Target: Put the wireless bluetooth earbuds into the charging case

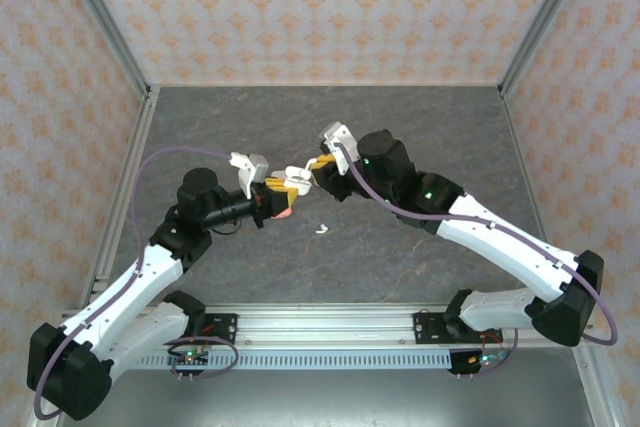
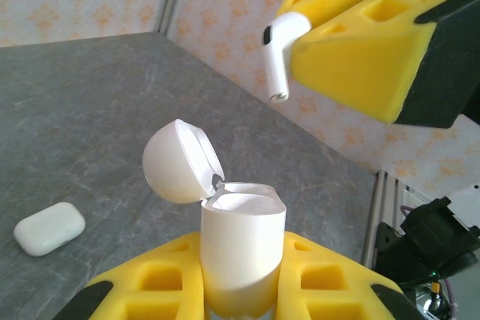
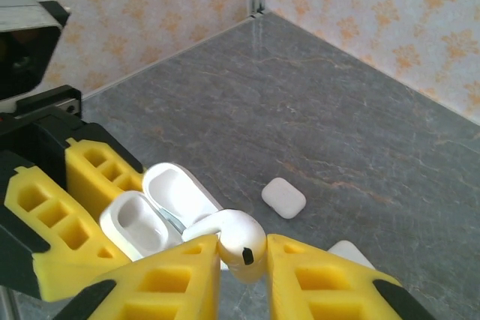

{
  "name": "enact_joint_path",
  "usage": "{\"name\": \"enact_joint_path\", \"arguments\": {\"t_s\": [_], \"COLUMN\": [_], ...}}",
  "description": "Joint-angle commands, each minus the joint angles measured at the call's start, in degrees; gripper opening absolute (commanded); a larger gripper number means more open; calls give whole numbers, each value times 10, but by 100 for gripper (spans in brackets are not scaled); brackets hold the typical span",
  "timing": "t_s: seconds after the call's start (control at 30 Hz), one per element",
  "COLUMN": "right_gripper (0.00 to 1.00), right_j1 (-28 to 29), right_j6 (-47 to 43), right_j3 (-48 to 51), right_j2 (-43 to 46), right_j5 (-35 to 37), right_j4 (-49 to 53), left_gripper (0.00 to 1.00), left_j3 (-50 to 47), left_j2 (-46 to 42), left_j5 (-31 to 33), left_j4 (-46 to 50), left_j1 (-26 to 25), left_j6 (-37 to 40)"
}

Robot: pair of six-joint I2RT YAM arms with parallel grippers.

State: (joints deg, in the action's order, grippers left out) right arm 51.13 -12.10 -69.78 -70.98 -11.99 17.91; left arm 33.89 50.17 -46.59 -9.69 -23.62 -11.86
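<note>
My left gripper [image 2: 241, 264] is shut on an upright white charging case [image 2: 242, 237] whose lid [image 2: 180, 161] is flipped open. My right gripper [image 3: 244, 256] is shut on a white stemmed earbud [image 3: 241, 237]. In the left wrist view that earbud [image 2: 279, 54] hangs stem-down above and to the right of the case's mouth, apart from it. In the right wrist view the open case [image 3: 161, 207] lies just beyond the earbud. From above, both grippers [image 1: 275, 195] [image 1: 312, 172] meet over the table's middle. Another white earbud [image 1: 321, 228] lies loose on the table.
A closed white case [image 3: 283, 197] rests on the grey table beyond my right gripper, and another white piece [image 3: 349, 254] peeks out behind the right finger. A small pink item [image 1: 285, 213] lies under my left gripper. Patterned walls enclose the table.
</note>
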Motion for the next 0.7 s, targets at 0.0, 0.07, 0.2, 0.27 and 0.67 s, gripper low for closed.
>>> {"name": "enact_joint_path", "arguments": {"t_s": [0.0,0.07,0.2,0.27,0.67], "right_gripper": [22,22,22,22,22], "right_j1": [8,9,10,10,11], "right_j6": [-20,-20,-17,-17,-10], "right_j3": [-14,-14,-15,-15,-13], "right_j2": [-5,-9,-15,-18,-33], "right_j5": [-10,-22,-46,-55,-110], "right_j4": [-17,-20,-23,-22,-11], "left_gripper": [0,0,0,0,0], "left_j3": [9,9,11,12,11], "left_j2": [-1,-1,1,0,0], "left_j5": [-18,-19,-18,-19,-19], "left_j4": [-36,-35,-30,-29,-28], "left_j1": [-7,-10,-10,-11,-13], "left_j6": [20,21,25,26,31]}}
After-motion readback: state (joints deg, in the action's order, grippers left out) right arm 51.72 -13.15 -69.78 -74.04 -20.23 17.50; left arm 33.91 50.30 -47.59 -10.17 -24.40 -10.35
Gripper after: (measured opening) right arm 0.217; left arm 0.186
